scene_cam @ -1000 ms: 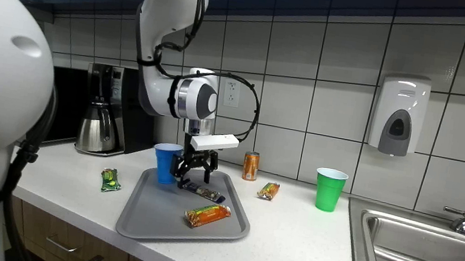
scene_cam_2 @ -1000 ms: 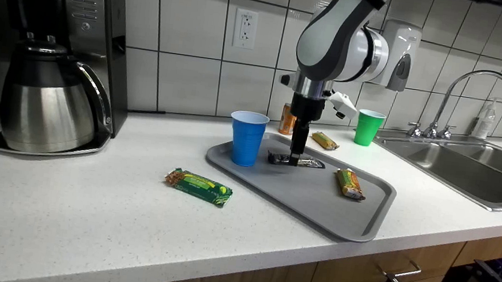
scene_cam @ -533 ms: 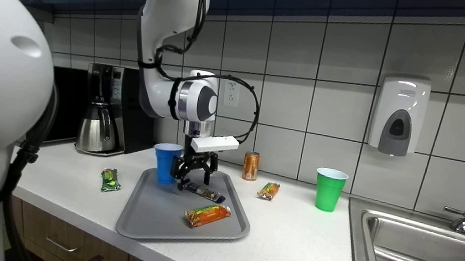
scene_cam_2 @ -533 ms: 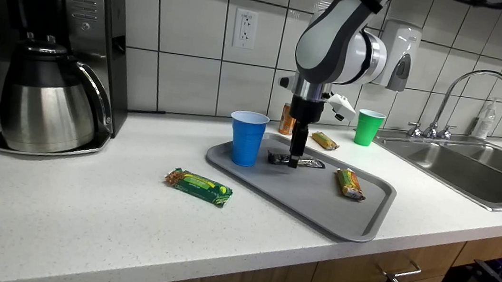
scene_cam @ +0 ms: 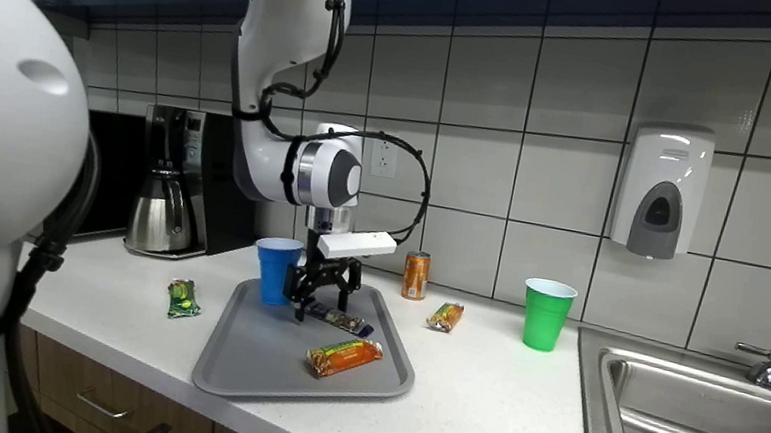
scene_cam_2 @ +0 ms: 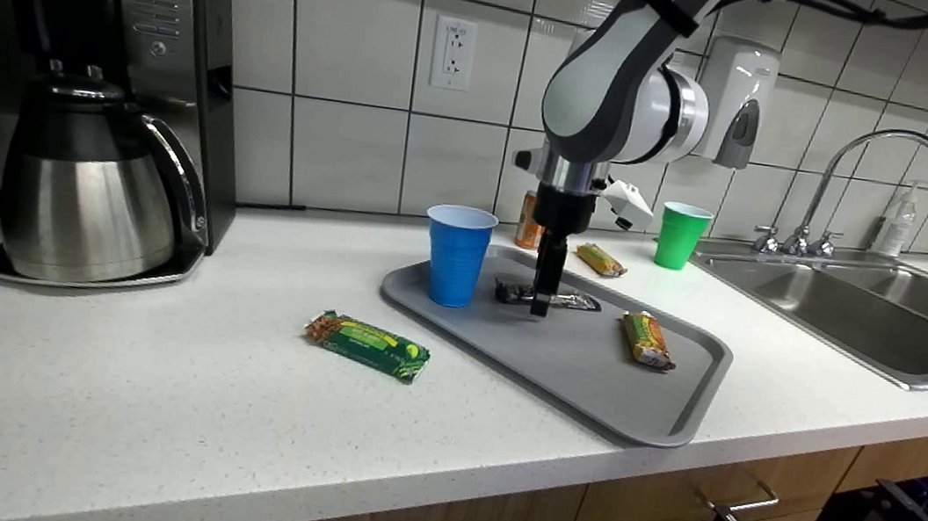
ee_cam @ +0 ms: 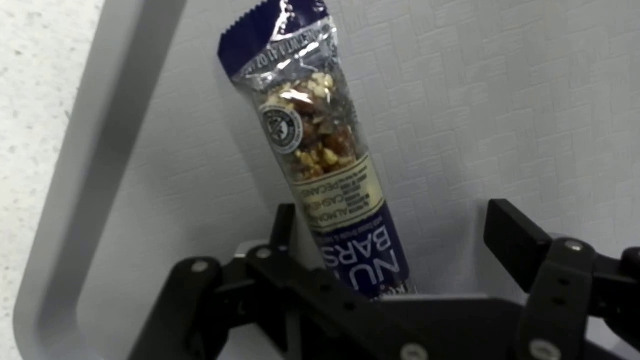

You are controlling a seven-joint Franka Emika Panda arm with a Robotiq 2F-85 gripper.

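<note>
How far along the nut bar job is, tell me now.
Apparently done so far: the open pincer hangs low, straddling the nut bar. In hand: nothing gripped; the nut bar rests on the gray tray. Likely left: gripping and lifting, since the jaws stand apart.

A nut bar (ee_cam: 322,155), wrapped in clear and navy with a cream label (ee_cam: 342,196), lies flat on the gray tray (ee_cam: 475,125).

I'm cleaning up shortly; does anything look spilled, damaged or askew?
Just the tray: it sits crooked, at a slant to the front edge of the counter. The blue cup, green cup and can stand upright, and no spill or damage shows.
</note>
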